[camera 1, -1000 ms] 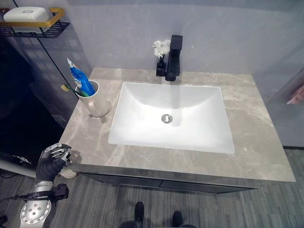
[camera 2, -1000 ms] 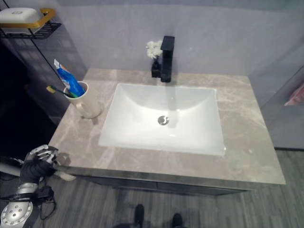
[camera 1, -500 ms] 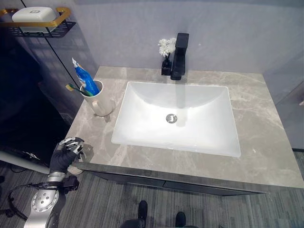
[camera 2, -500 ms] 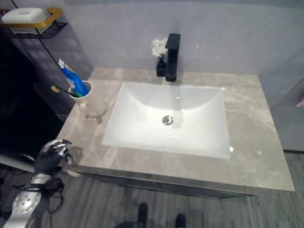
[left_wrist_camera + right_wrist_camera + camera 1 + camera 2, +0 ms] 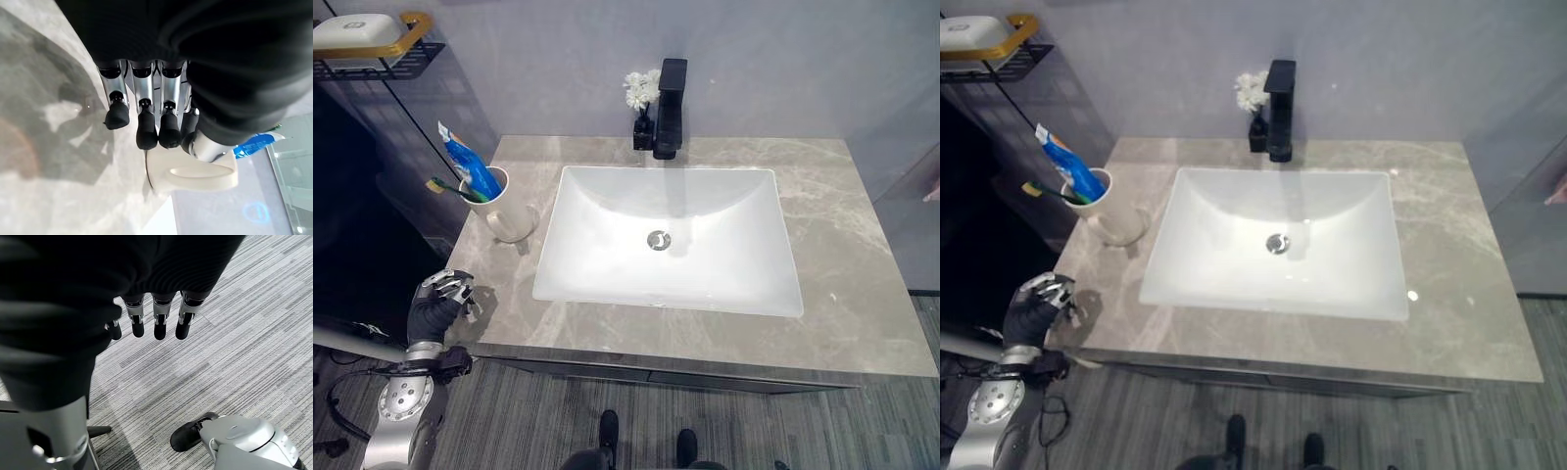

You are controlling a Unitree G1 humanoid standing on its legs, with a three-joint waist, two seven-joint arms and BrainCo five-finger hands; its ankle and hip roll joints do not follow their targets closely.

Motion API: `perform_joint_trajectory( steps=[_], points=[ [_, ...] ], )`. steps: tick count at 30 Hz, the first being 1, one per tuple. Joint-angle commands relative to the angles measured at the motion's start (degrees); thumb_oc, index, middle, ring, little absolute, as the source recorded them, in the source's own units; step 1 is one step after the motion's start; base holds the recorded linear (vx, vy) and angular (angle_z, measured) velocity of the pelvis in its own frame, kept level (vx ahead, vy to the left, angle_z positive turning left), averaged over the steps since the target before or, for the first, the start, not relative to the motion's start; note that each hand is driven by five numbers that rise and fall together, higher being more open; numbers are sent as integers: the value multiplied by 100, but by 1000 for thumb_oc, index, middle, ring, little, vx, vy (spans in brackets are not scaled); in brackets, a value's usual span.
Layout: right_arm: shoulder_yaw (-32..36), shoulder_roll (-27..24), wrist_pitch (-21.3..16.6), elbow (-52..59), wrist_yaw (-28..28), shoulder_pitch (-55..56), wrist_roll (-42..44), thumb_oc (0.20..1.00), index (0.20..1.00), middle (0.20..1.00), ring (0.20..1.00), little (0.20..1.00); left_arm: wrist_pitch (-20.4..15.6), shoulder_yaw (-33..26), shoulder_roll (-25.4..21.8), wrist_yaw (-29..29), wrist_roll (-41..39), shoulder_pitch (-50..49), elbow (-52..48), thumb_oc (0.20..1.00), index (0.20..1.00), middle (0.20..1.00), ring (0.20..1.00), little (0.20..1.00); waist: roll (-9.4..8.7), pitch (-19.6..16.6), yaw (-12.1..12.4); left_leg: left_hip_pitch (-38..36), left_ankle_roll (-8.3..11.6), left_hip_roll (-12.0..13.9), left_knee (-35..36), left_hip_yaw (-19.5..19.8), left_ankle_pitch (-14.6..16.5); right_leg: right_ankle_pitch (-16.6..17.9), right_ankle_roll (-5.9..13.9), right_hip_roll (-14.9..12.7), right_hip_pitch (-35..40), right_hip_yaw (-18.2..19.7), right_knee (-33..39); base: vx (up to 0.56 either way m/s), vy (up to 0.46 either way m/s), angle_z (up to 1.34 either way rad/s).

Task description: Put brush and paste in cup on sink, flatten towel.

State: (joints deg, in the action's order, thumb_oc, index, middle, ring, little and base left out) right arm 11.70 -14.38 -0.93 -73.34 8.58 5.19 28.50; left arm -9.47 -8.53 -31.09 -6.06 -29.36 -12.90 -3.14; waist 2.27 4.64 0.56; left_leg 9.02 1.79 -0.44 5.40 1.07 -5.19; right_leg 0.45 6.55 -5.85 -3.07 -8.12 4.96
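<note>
A white cup (image 5: 505, 203) stands on the grey marble counter (image 5: 862, 264), left of the basin. A blue toothpaste tube (image 5: 470, 167) and a green-handled toothbrush (image 5: 447, 186) stick out of it. My left hand (image 5: 437, 303) hovers at the counter's front left corner, its fingers (image 5: 145, 117) relaxed and holding nothing. In the left wrist view the cup (image 5: 195, 174) and the toothpaste (image 5: 255, 144) show past that hand. My right hand (image 5: 159, 318) hangs over the grey floor with loose fingers and nothing in it.
A white rectangular basin (image 5: 607, 264) is sunk into the middle of the counter. A black faucet (image 5: 669, 95) and a small vase of white flowers (image 5: 639, 93) stand behind it. A wire wall shelf (image 5: 372, 49) with a white soap holder hangs at the upper left.
The whole view has shifted, so the camera moved. My left hand has risen a little beside the counter's front left corner. The cup and its contents have not moved.
</note>
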Motion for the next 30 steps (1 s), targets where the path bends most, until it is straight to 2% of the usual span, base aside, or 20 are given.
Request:
perform_joint_trajectory(
  steps=[1,9,20,22,30],
  points=[
    [-250,146,0,-91,-1,-49,27,1000,1000,1000,1000,1000,-329,-450,-25,-101,-166,185,-86,200,200,200,200,200,-151,49,-14,88,274,184,-40,-104,195,369,256,-398,-475,117,4,0,0,0],
    [-490,261,26,-46,-29,-145,-65,1000,1000,1000,1000,1000,-323,-397,-52,-170,-243,361,8,200,200,200,200,200,-146,127,-28,227,295,192,-40,-115,161,387,254,-401,-612,122,4,0,0,0],
    [-573,179,42,-60,111,-299,-121,1000,1000,1000,1000,1000,-321,-211,-133,-241,-434,713,174,200,200,200,200,200,-166,220,-92,346,294,198,-40,-145,160,414,274,-403,-781,199,4,0,0,0],
    [-604,174,57,-37,102,-340,-94,1000,1000,1000,1000,1000,-297,-138,-155,-263,-681,865,425,200,200,200,200,200,-169,237,-133,373,300,205,-40,-171,151,432,272,-390,-828,232,4,1,-1,-4],
    [-605,192,60,12,106,-343,-39,1000,1000,1000,1000,1000,-286,-52,-338,-389,-660,1260,914,200,200,200,200,200,-174,277,-237,369,309,242,-40,-217,177,436,272,-369,-878,308,4,10,1,-6]
  ],
)
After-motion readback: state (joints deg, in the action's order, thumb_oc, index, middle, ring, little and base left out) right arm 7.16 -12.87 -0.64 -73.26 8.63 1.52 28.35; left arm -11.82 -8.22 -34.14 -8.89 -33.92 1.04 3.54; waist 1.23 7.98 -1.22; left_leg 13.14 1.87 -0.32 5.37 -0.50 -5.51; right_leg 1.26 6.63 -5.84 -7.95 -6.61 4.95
